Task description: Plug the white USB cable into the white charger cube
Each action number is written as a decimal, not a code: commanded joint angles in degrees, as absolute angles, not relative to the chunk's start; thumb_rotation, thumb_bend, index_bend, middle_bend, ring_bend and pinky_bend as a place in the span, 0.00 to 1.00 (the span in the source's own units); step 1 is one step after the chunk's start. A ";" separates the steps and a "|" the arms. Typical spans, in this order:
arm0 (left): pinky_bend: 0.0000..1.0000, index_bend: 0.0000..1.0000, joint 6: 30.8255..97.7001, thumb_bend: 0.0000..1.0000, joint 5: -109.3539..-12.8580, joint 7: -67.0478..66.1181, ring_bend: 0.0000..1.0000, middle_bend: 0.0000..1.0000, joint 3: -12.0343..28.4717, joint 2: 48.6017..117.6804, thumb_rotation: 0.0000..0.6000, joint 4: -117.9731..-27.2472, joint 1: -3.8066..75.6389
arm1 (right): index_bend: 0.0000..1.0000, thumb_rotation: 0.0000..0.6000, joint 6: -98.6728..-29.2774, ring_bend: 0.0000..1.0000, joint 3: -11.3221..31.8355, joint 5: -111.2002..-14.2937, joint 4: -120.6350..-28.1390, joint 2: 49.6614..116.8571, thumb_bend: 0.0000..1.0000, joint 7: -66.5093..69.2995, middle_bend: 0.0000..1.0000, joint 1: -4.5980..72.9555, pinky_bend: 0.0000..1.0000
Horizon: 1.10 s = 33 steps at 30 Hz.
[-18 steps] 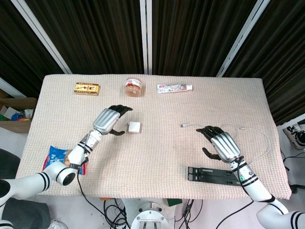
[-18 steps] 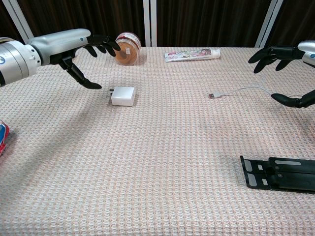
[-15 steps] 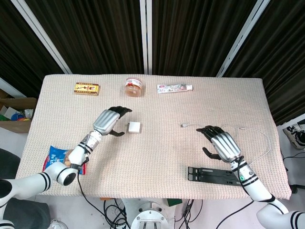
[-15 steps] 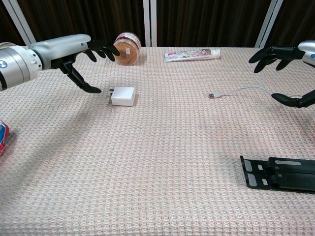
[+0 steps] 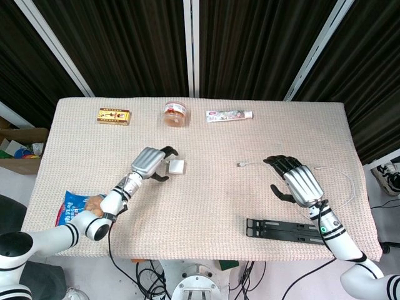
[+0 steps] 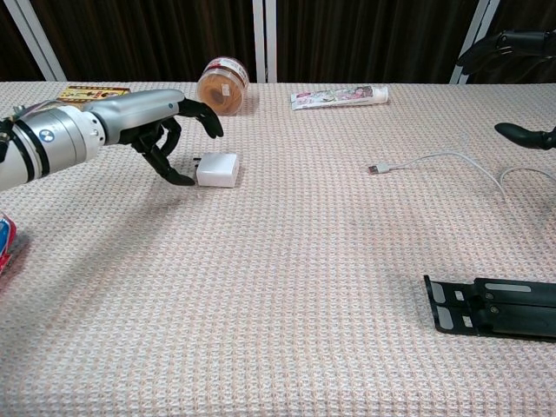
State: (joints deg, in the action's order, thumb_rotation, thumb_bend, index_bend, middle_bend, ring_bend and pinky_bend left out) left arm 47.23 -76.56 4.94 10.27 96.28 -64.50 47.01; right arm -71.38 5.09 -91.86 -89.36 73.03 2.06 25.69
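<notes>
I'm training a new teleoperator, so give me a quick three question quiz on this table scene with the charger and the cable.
1. True or false: the left robot hand holds the white USB cable.
2. Which object lies nearest the white charger cube: A the toothpaste tube, B the jar, C the black stand?
3. Fill in: the right robot hand holds ____.

Key: 1 false; 2 B; 3 nothing.

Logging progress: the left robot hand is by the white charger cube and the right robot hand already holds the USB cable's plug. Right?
Not quite. The right robot hand holds nothing; the head view shows the white USB cable plug lying on the cloth, apart from its fingers. The left robot hand is indeed by the white charger cube.
</notes>
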 commanded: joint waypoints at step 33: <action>0.91 0.35 41.24 0.24 -72.13 12.43 0.70 0.30 11.62 100.26 1.00 -59.58 49.13 | 0.23 1.00 -71.93 0.17 3.45 -90.87 -89.40 73.69 0.40 1.72 0.20 24.68 0.28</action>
